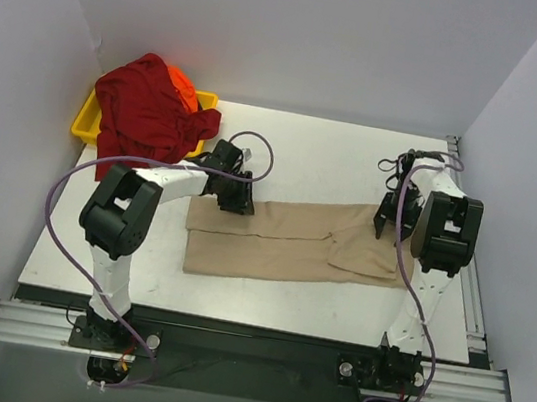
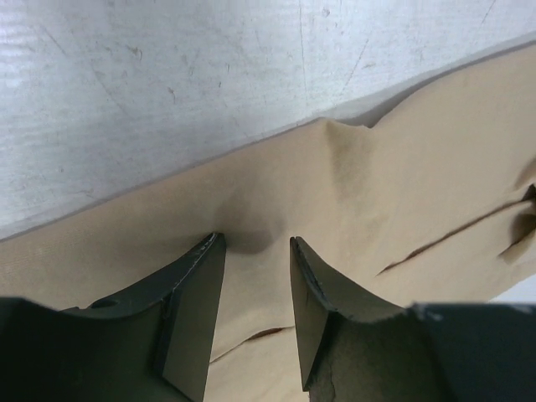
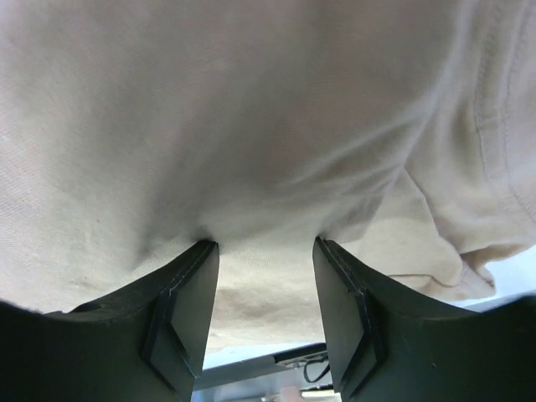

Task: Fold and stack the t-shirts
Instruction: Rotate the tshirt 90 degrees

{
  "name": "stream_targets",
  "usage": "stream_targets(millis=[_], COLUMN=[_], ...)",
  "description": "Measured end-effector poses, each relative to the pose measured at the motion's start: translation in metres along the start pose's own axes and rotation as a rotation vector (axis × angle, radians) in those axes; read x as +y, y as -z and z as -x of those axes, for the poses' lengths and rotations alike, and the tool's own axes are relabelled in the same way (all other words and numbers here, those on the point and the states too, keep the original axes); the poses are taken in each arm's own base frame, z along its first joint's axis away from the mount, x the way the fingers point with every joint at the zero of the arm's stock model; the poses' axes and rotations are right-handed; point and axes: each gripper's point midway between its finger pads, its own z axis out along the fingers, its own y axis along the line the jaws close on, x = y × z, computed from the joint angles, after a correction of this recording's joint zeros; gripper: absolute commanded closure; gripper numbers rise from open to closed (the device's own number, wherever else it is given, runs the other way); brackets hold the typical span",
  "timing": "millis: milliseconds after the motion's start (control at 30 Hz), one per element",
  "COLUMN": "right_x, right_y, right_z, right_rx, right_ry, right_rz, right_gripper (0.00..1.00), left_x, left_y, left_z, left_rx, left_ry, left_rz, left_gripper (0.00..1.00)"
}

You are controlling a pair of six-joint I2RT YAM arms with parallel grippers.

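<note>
The tan t-shirt (image 1: 283, 239) lies flat on the table as a long folded strip. My left gripper (image 1: 236, 199) stands on its far left corner. In the left wrist view the gripper (image 2: 255, 243) is open, its tips pressing down on the tan cloth (image 2: 402, 184), which is puckered near its far edge. My right gripper (image 1: 383, 223) is at the shirt's far right end. In the right wrist view the gripper (image 3: 264, 244) is open, its tips against the tan cloth (image 3: 251, 109). The dark red t-shirt (image 1: 145, 117) lies heaped over the orange t-shirt (image 1: 185, 85) at the back left.
A yellow tray (image 1: 88, 122) under the heaped shirts sits at the table's back left corner. White walls close in the left, back and right sides. A metal rail (image 1: 246, 351) runs along the near edge by the arm bases.
</note>
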Motion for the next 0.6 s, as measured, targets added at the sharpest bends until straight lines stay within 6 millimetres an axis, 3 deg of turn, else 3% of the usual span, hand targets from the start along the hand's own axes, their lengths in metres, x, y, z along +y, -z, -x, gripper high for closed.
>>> stream_targets(millis=[200, 300, 467, 600], right_x=[0.020, 0.027, 0.028, 0.013], right_y=[0.012, 0.017, 0.026, 0.046], right_z=[0.058, 0.074, 0.072, 0.047], right_rx=[-0.102, -0.139, -0.159, -0.171], right_ry=[-0.013, -0.014, -0.010, -0.017], right_rz=[0.042, 0.070, 0.103, 0.117], right_gripper=[0.51, 0.50, 0.50, 0.51], left_x=[-0.004, -0.004, -0.001, -0.001], left_y=[-0.009, -0.010, -0.010, -0.009], left_z=[0.019, 0.025, 0.027, 0.027], left_rx=[-0.007, -0.012, -0.008, -0.009], left_ry=[0.004, -0.009, -0.020, -0.026], left_rz=[0.005, 0.020, 0.039, 0.041], left_gripper=[0.52, 0.52, 0.51, 0.51])
